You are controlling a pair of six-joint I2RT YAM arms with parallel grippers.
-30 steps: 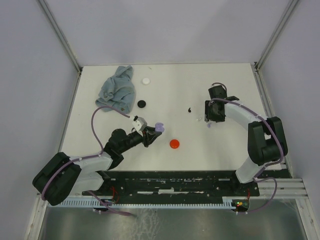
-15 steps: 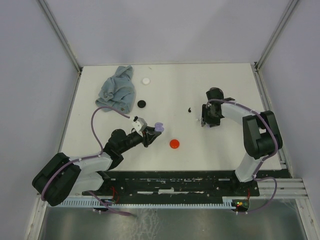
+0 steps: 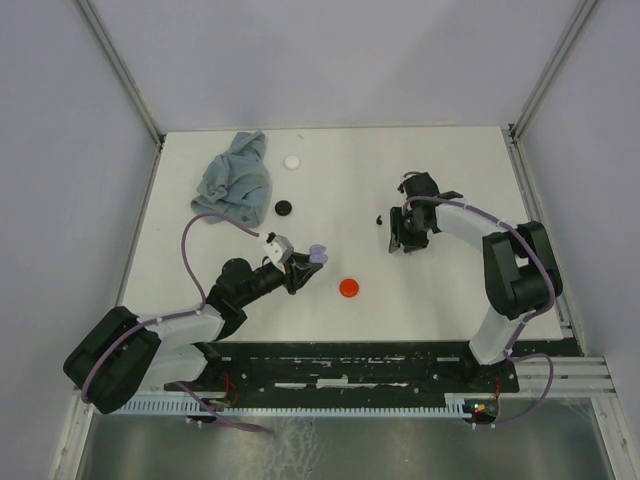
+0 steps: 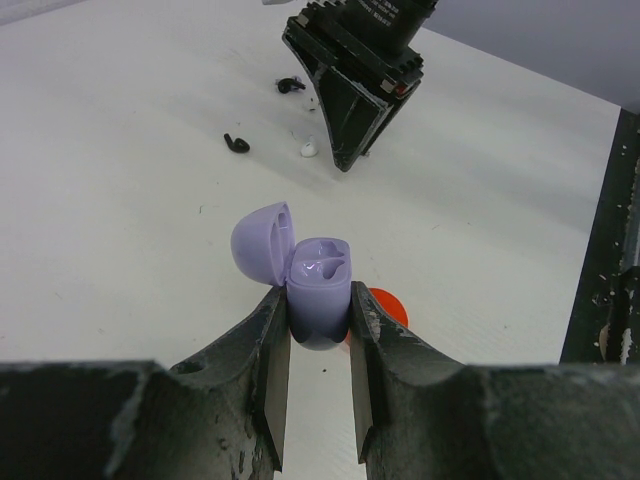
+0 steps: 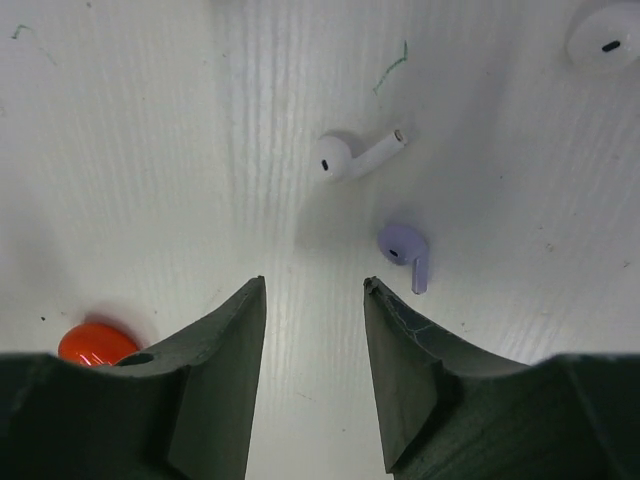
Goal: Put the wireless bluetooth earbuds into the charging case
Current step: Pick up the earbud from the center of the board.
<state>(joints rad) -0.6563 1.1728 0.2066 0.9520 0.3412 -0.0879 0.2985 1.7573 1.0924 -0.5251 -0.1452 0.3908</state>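
Five earbuds can be counted across the views, all lying loose on the white bench (image 3: 400, 300). There are two black earbuds (image 4: 236, 143), two white earbuds (image 5: 345, 157) and one lavender earbud (image 5: 405, 250). Each is a small rounded head with a short stem; the second white one is cut off by the edge of the right wrist view. They lie near one another on the right half of the bench, just ahead of the right pincer (image 5: 312, 290). Its fingers stand apart with nothing between them.

One charging case (image 4: 322, 265) is in view, glossy lavender. Its lid is hinged back to one side, and two moulded wells show inside. The left pincer (image 4: 318, 312) is clenched on its lower body, left of centre.

The bench is plain matt white with a few faint marks. Pale grey walls (image 3: 330, 60) and slanting metal frame posts (image 3: 118, 65) close it in.

Three round discs rest on it, well apart. The red disc (image 3: 349, 288) is near the case, and the black disc (image 3: 284, 207) and white disc (image 3: 292, 161) are farther back. One crumpled blue-grey cloth (image 3: 235, 180) lies at the far left.
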